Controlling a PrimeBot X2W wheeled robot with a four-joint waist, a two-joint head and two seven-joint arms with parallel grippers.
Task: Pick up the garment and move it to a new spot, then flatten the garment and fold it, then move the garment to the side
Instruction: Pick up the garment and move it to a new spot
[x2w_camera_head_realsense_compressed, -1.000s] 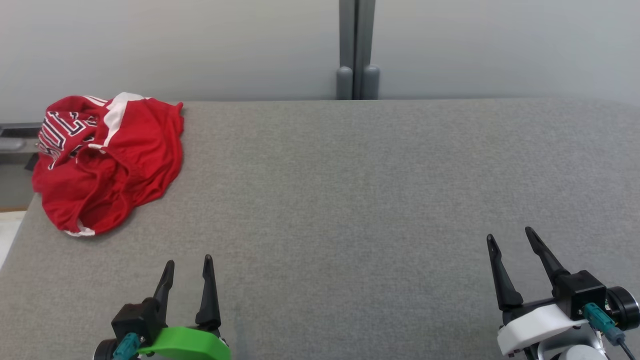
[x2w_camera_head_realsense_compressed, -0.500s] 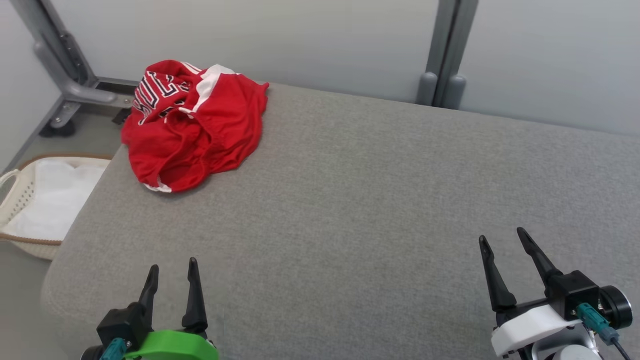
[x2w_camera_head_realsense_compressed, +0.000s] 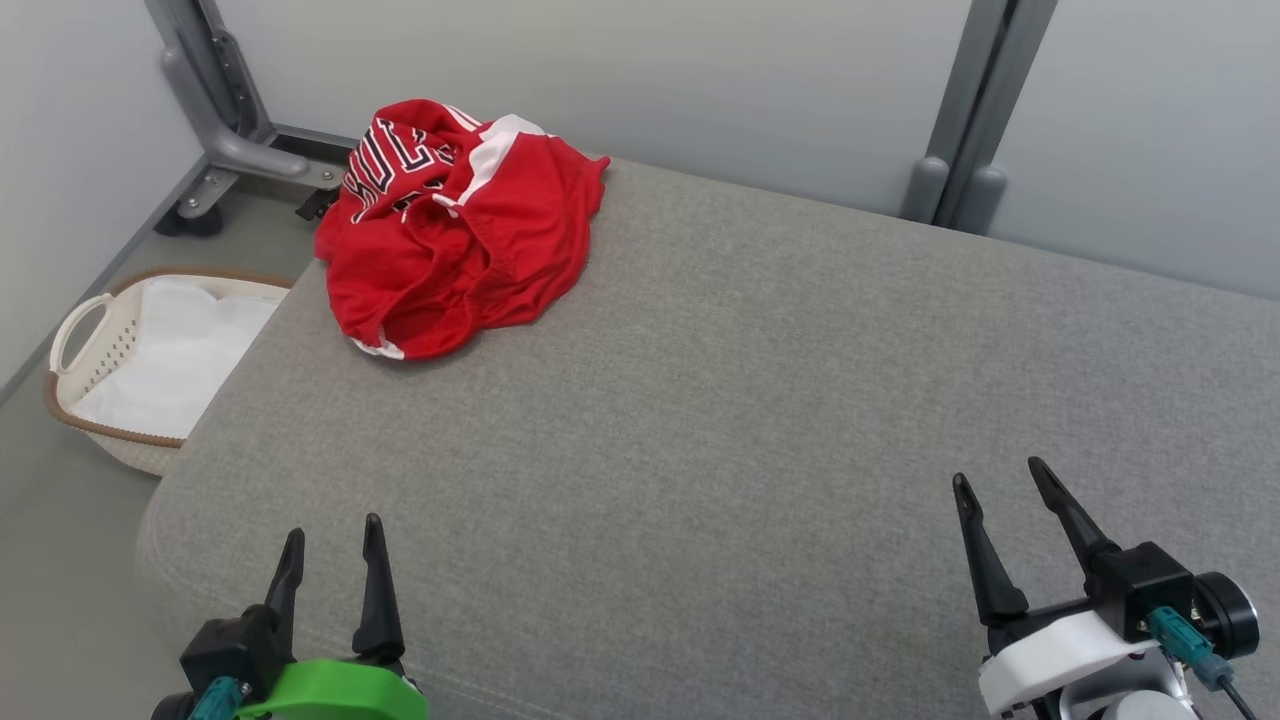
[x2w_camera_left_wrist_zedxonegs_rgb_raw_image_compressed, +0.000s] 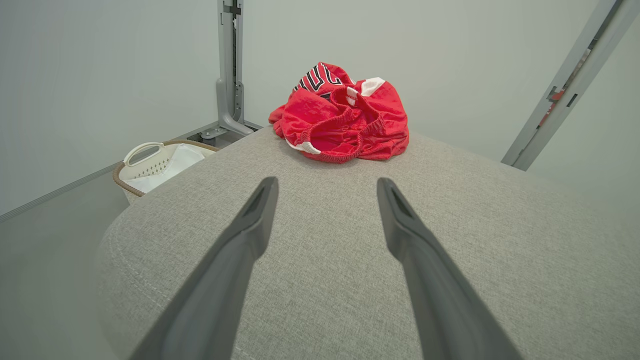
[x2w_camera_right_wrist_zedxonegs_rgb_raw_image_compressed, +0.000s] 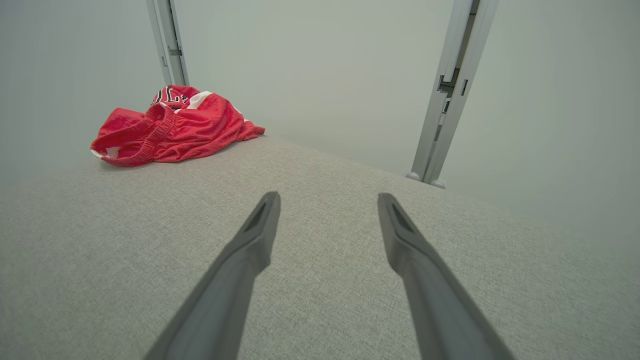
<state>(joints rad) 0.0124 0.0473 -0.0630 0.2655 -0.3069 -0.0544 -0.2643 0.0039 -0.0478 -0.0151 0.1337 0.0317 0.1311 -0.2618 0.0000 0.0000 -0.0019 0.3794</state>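
Observation:
The garment (x2w_camera_head_realsense_compressed: 460, 230) is a crumpled red pair of shorts with white trim and dark lettering, heaped on the far left corner of the grey padded table (x2w_camera_head_realsense_compressed: 760, 420). It also lies ahead of the fingers in the left wrist view, garment (x2w_camera_left_wrist_zedxonegs_rgb_raw_image_compressed: 342, 120), and far off to the left in the right wrist view, garment (x2w_camera_right_wrist_zedxonegs_rgb_raw_image_compressed: 165, 132). My left gripper (x2w_camera_head_realsense_compressed: 332, 540) stands open at the near left edge, well short of the garment, nothing between its fingers. My right gripper (x2w_camera_head_realsense_compressed: 1000, 478) is open at the near right, empty.
A white laundry basket (x2w_camera_head_realsense_compressed: 90, 345) with a brown rim and white cloth inside sits on the floor left of the table. A grey metal frame post (x2w_camera_head_realsense_compressed: 215, 110) rises behind the garment, and another post (x2w_camera_head_realsense_compressed: 965, 120) stands against the far wall.
The head camera has turned left, bringing the basket and left post into view. The garment lies as it did; both grippers stay open.

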